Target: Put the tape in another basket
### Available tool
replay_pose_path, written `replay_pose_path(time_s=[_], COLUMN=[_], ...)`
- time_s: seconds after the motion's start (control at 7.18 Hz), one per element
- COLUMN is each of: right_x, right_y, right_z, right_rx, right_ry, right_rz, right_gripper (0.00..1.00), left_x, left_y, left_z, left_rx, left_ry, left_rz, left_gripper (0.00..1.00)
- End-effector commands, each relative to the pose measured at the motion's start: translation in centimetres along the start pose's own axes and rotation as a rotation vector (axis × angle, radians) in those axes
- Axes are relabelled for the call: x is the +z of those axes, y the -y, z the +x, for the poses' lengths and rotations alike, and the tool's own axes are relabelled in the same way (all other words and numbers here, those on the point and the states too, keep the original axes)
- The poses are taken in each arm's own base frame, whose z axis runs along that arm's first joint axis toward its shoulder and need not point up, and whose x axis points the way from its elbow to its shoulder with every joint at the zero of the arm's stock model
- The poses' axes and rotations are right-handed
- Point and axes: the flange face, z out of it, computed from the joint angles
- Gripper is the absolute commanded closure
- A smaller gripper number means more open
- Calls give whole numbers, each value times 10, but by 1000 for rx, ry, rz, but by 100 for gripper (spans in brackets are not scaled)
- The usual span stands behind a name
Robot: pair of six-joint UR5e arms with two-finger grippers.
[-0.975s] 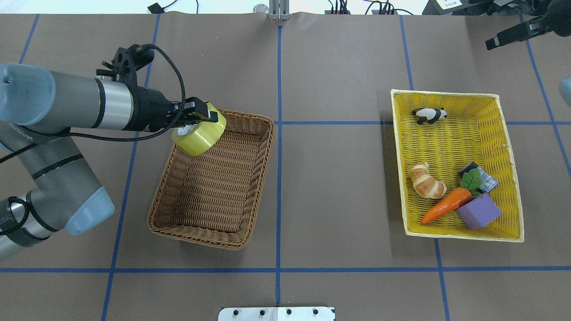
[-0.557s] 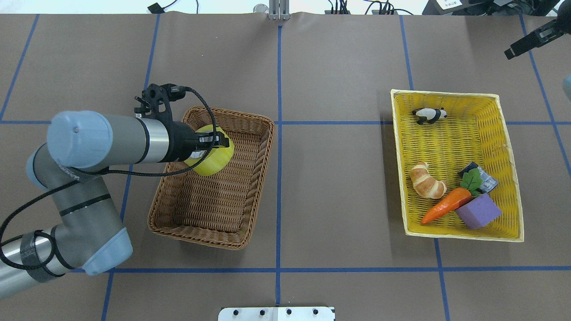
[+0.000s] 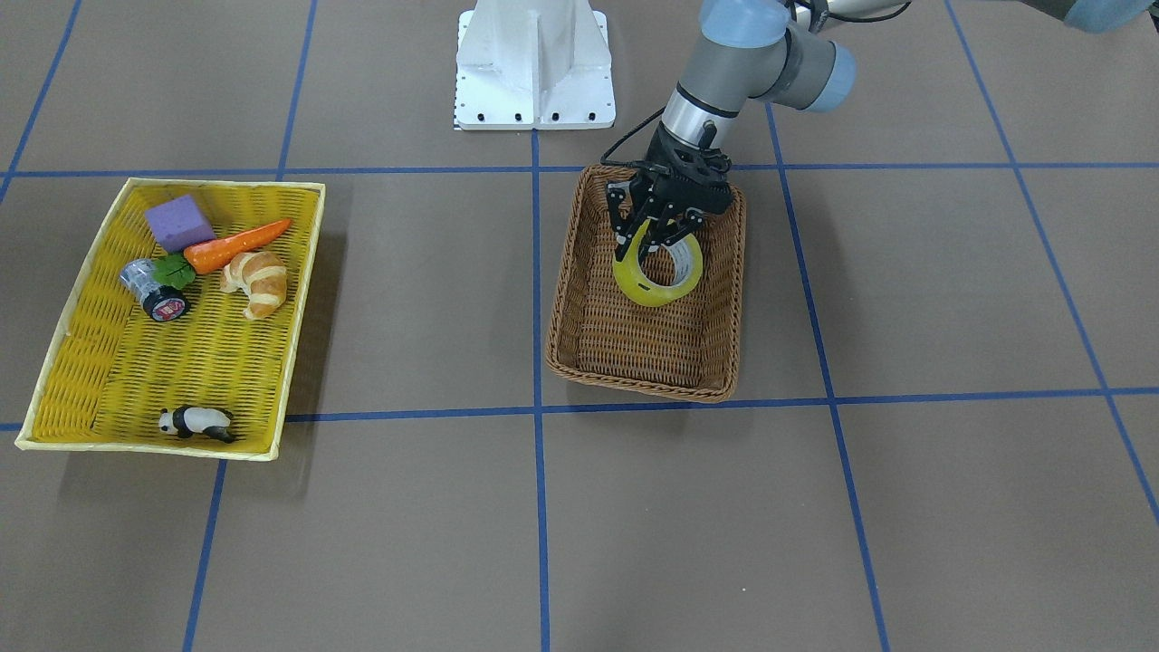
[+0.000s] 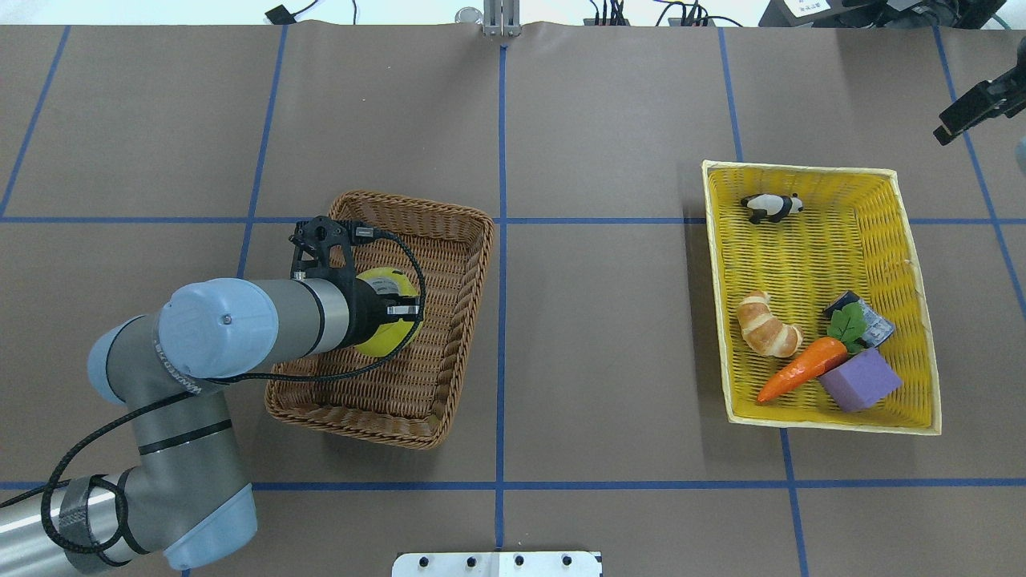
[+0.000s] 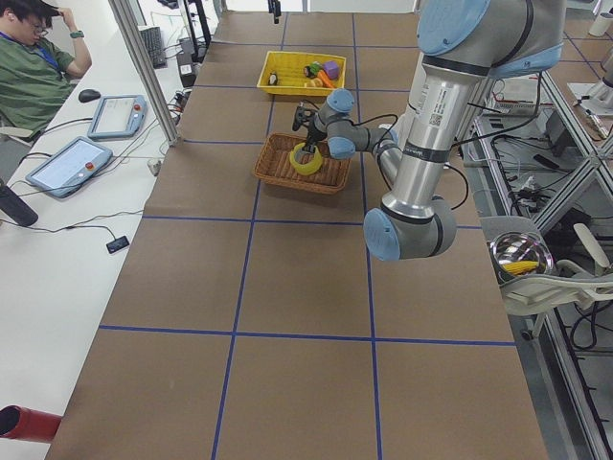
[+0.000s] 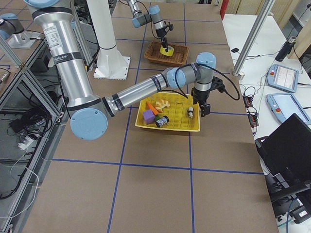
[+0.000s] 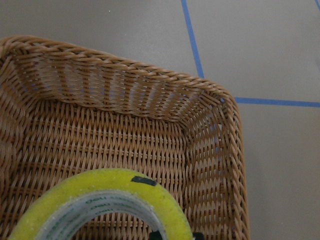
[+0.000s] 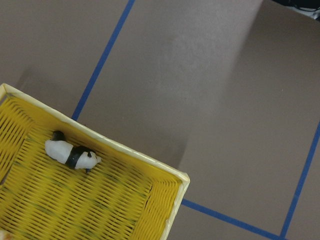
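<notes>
Clamping the tape (image 3: 629, 282) by its band with the left fingers (image 3: 641, 243), pinched narrow on the upper part of the ring, one tip inside the hole and one outside. Holding the roll on edge and tilted inside the outline of the basket (image 3: 569, 272), about the middle of its length; cannot tell whether touching the woven bottom. Showing, in the left wrist view, the yellow arc of the roll over the brown weave, with one rounded corner of the braided rim beyond it. Reaching in over the basket's long side with the left arm, wrist angled down.

Hovering the right fingers (image 4: 954, 124) over the bench (image 3: 905, 498), outside the yellow tray (image 3: 301, 308) near its far corner, well apart from the basket, spread wide open.

Lying in the tray: a purple block (image 3: 177, 223), a carrot (image 3: 244, 243), a croissant (image 3: 258, 281) and a small silver cylinder (image 3: 154, 290) crowding together at one end, a toy panda (image 3: 195, 421) lying alone at the other
</notes>
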Motion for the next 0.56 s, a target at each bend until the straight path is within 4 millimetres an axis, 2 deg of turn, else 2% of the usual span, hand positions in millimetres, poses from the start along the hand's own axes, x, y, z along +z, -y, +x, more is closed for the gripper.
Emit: replay_pose_path(time_s=[0.0,0.14,0.28,0.42], right_x=[-5,-9,-8,-7], right_y=[-5,-6,-10,-20], right_z=[-9,-8,-2,10], right_rx=[32,62,76,69], right_ry=[51,61,61,59], right_rz=[-48,-73,-81,-84], right_gripper=[0,0,0,0], left_x=[-35,-63,-107,-132], left_y=[0,2,9,26], left_z=[12,17,22,9], left_rx=[13,45,211,233], left_ry=[70,153,170,205], left_rz=[-4,-39,-54,-40], left_gripper=[1,1,1,1])
